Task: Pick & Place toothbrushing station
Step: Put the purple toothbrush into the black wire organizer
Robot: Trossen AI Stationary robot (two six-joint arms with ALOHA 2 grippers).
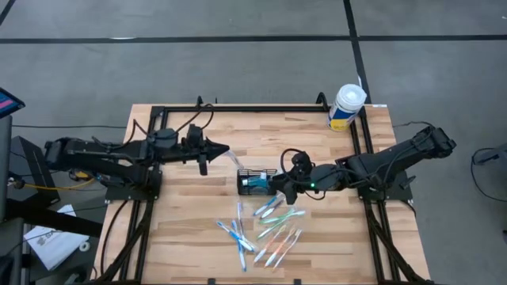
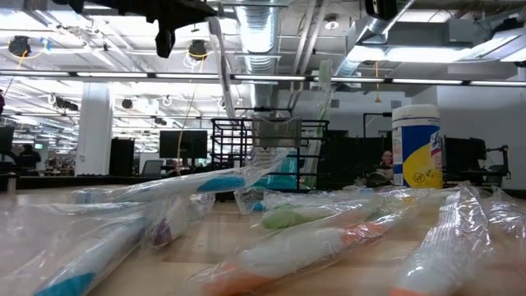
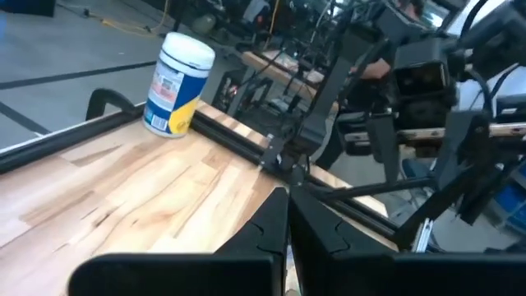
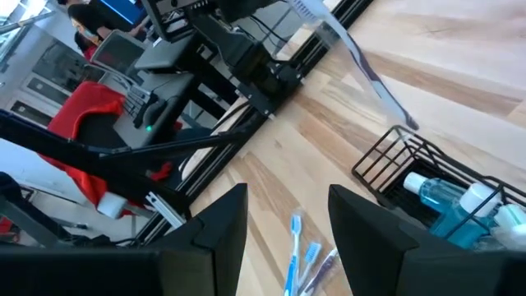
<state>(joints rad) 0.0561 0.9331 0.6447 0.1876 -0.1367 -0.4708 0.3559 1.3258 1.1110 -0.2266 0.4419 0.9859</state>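
Observation:
The toothbrushing station [image 1: 253, 182], a black wire-mesh caddy, stands mid-table with blue bottles [image 4: 440, 201] inside. My left gripper [image 1: 225, 150] is just left of it, above the table, shut on a toothbrush in a clear wrapper [image 4: 362, 66]. The brush slants down toward the caddy's left rim [image 4: 394, 131]. Whether its lower end touches the wire, I cannot tell. My right gripper [image 4: 288, 218] is at the caddy's right side [image 1: 277, 186], open, with only bare wood and loose brushes showing between its fingers. My left gripper holds the wrapped toothbrush by its upper end [image 2: 214, 25], pinched between the shut fingers [image 3: 288, 210]. The fingers lie about level and point toward the table's right. The brush hangs below them at a slant, clear of the table, its lower end [image 4: 409, 123] by the caddy's rim.
Several wrapped toothbrushes [image 1: 265, 229] lie scattered on the near half of the table, in front of the caddy. A white tub with a yellow-blue label [image 1: 346, 107] stands at the far right corner. A black frame rail [image 1: 238, 108] runs around the table's edge.

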